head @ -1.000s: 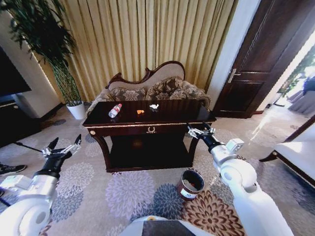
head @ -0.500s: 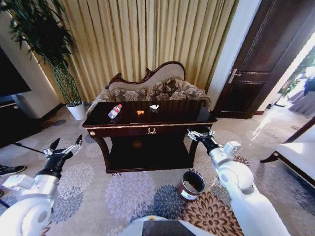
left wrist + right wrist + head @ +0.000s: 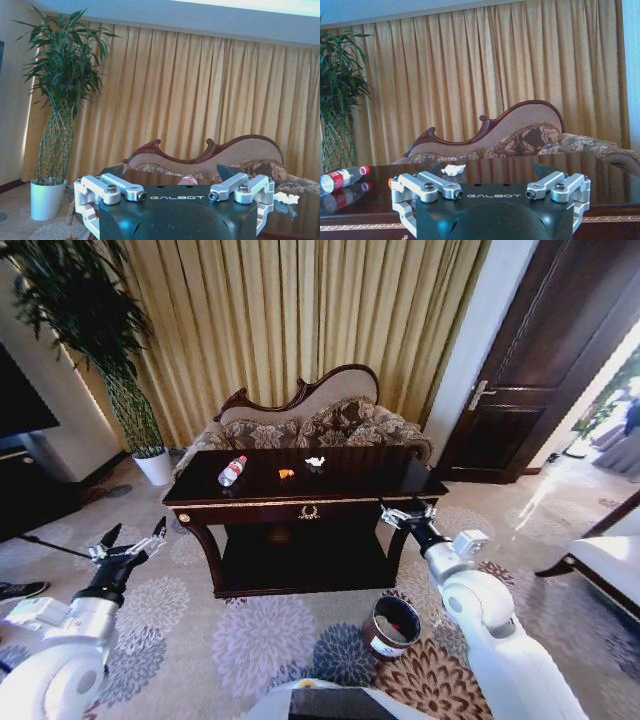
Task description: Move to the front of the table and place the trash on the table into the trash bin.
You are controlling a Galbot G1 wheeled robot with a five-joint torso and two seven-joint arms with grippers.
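Clear plastic bottle [image 3: 232, 470], red cap and red-white label, lies on its side at the left end of the dark glossy table [image 3: 360, 480]. In the right wrist view the same bottle [image 3: 341, 178] rests on the tabletop [image 3: 620, 185], mirrored in the gloss. Small orange scrap [image 3: 286, 473] sits near mid-table. Crumpled white scrap [image 3: 315, 460] lies just beyond it toward the sofa, apart from the orange one; the right wrist view shows the white scrap [image 3: 453, 169] too, and the left wrist view shows it [image 3: 286, 197] near the table edge.

Round reddish-brown trash bin [image 3: 390, 626] with white label stands on the floral carpet [image 3: 250, 640], in front of the table's right front leg, black inside.

Right gripper [image 3: 407, 513] is raised level with the table's front right corner, just at the edge, fingers spread, holding nothing. Left gripper [image 3: 128, 544] hovers over the carpet well left of the table, fingers likewise spread wide and empty.

Behind the table: carved wood-framed sofa [image 3: 310, 415] with patterned cushions, gold curtains [image 3: 280, 320], a potted bamboo plant [image 3: 120, 390] in a white pot at left, a dark wooden door [image 3: 540, 370] at right.
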